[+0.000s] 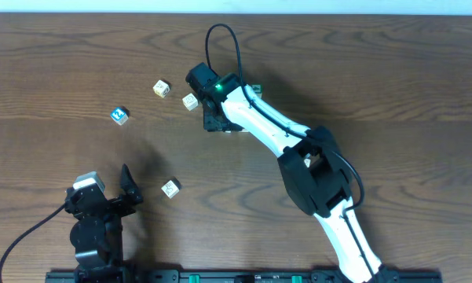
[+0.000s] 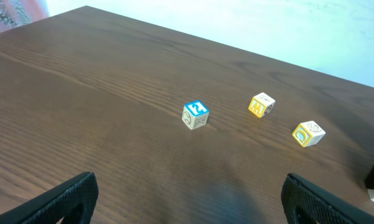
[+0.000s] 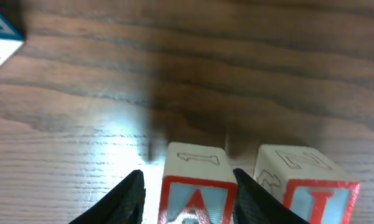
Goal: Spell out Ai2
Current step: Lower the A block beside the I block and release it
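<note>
The white wooden cube with a red letter A sits on the dark wooden worktop just beside the matching I cube, between the slightly spread fingers of the right end effector, which should probably withdraw straight upward without nudging either cube.

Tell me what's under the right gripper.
The wrist view shows the A block between the fingers of the right gripper, with the I block beside it. Overhead, the gripper mostly hides both. Grip contact is unclear.
</note>
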`<state>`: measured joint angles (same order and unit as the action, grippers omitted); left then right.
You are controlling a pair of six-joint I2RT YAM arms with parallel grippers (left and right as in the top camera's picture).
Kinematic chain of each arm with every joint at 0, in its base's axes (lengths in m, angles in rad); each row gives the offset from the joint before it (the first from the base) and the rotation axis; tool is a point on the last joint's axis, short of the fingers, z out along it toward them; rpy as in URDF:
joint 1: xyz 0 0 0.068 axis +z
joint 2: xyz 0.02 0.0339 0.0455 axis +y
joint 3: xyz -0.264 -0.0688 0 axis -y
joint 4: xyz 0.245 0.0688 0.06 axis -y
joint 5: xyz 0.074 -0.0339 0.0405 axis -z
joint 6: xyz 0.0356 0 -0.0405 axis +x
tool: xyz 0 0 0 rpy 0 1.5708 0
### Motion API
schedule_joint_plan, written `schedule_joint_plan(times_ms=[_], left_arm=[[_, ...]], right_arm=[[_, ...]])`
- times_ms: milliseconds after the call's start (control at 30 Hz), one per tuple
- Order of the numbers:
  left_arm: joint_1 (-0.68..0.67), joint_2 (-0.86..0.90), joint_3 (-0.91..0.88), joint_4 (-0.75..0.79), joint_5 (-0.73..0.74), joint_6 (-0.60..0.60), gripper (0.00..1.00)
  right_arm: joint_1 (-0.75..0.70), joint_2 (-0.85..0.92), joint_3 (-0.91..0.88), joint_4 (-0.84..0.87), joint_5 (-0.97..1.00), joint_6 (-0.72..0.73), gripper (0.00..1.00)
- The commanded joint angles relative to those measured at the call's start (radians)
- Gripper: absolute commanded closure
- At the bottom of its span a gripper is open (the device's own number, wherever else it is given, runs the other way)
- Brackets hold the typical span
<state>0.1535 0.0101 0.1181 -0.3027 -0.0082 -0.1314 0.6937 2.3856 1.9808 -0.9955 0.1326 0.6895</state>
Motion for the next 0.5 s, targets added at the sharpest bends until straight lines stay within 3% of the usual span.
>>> schedule_joint_plan(times_ms=[0,467], left_arm=[[0.002,-0.006,-0.024,-0.006,-0.018,-0.003,0.05],[0.002,-0.006,-0.024,-0.006,-0.018,-0.004,0.04]], right_arm=[[-0.013,0.018,0.014,0.008,0.021,-0.018,0.55],[-0.033,0.016,0.103,0.012,0.036,-0.082,0.43]])
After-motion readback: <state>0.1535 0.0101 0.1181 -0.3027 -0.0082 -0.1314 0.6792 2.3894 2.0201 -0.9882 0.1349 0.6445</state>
